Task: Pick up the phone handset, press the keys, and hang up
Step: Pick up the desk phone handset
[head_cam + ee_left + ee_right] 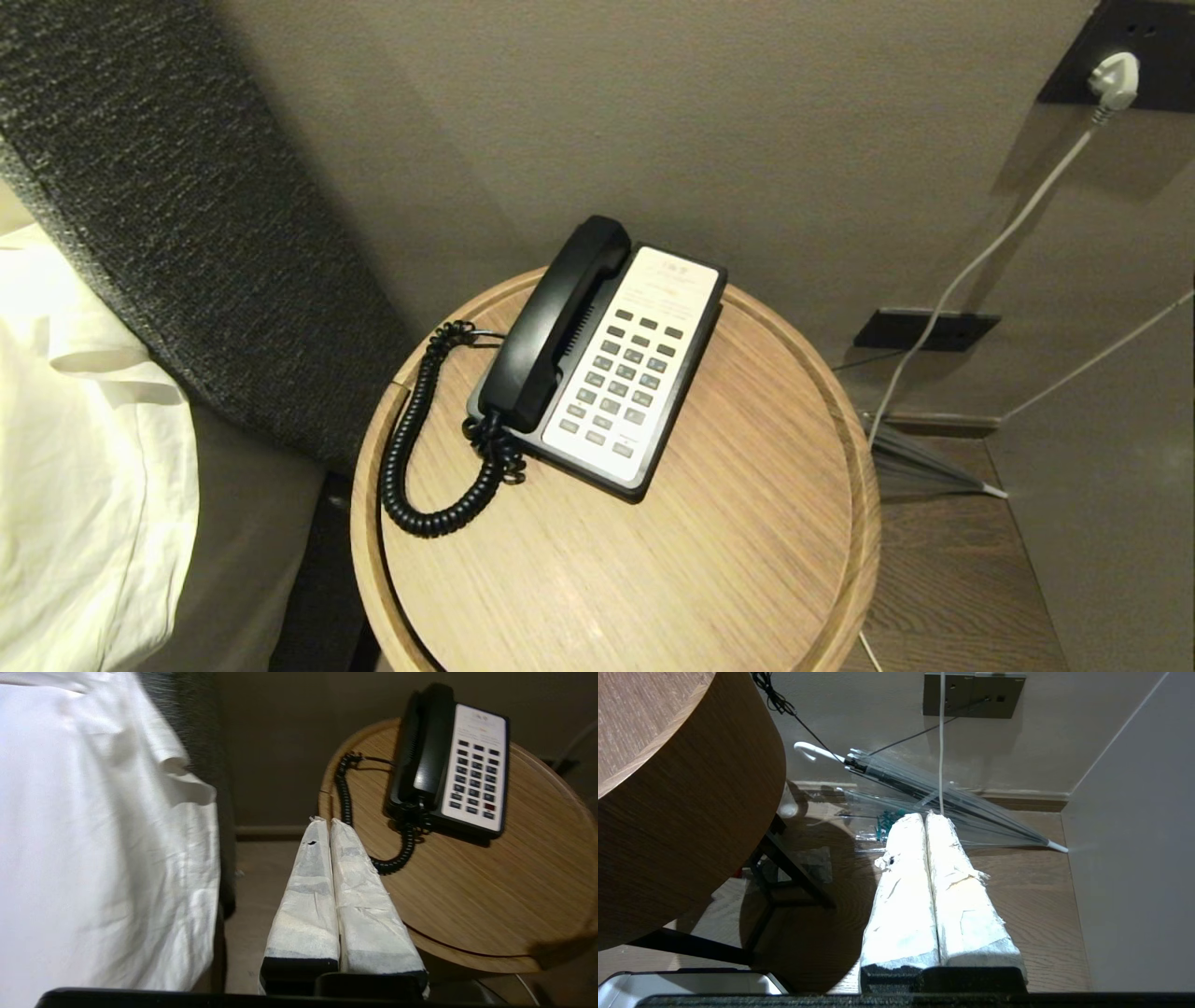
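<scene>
The black phone handset point(560, 322) lies in its cradle on the left side of the phone base point(644, 364), whose white face carries rows of dark keys point(624, 378). A coiled black cord point(411, 448) loops from the handset's near end across the round wooden table point(728, 560). In the left wrist view the handset point(427, 749) and cord point(345, 788) lie ahead of my left gripper point(326, 822), which is shut and empty, off the table's near-left edge. My right gripper point(925, 816) is shut and empty, low beside the table, over the floor. Neither gripper shows in the head view.
A bed with white linen point(84, 448) and a dark headboard point(187, 205) stands left of the table. Right of it, a clear umbrella point(934, 793) lies on the wooden floor below wall sockets point(973, 695), with a white plug and cable point(1116, 79) on the wall.
</scene>
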Controlling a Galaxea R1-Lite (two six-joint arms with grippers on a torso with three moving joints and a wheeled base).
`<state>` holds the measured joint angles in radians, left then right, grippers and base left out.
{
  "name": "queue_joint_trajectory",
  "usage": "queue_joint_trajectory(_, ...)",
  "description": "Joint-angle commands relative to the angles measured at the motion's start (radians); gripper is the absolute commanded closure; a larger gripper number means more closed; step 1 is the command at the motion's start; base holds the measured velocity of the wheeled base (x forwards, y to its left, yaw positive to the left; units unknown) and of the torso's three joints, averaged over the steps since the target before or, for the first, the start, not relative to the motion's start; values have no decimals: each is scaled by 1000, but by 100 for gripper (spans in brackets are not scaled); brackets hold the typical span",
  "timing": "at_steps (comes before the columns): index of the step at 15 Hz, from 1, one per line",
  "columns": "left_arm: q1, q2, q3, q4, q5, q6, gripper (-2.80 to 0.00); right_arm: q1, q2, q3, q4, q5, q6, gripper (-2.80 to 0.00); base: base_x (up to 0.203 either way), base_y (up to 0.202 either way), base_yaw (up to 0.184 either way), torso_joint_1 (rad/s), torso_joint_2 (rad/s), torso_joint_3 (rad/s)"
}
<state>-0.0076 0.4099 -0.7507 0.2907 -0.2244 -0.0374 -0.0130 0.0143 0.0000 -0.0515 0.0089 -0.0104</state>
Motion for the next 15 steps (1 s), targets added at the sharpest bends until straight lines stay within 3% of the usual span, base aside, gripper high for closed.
queue_joint_trajectory(1,-15,413,-235,87,-67,-4,0,-1,0,21,-1,0,0,0,0,0,0,0,0,0)
queue_joint_trajectory(5,-105,871,-730,326,-115,-7,0,1,0,21,-1,0,0,0,0,0,0,0,0,0)
queue_joint_trajectory(7,-213,1040,-903,426,-56,-10,0,-1,0,21,-1,0,0,0,0,0,0,0,0,0)
queue_joint_trajectory(11,-473,1195,-1027,546,99,27,0,1,0,21,-1,0,0,0,0,0,0,0,0,0)
queue_joint_trajectory(14,-545,1264,-1091,558,274,66,0,-1,0,21,-1,0,0,0,0,0,0,0,0,0)
queue_joint_trajectory(15,-557,1273,-1111,558,279,66,0,0,0,21,-1,0,0,0,0,0,0,0,0,0)
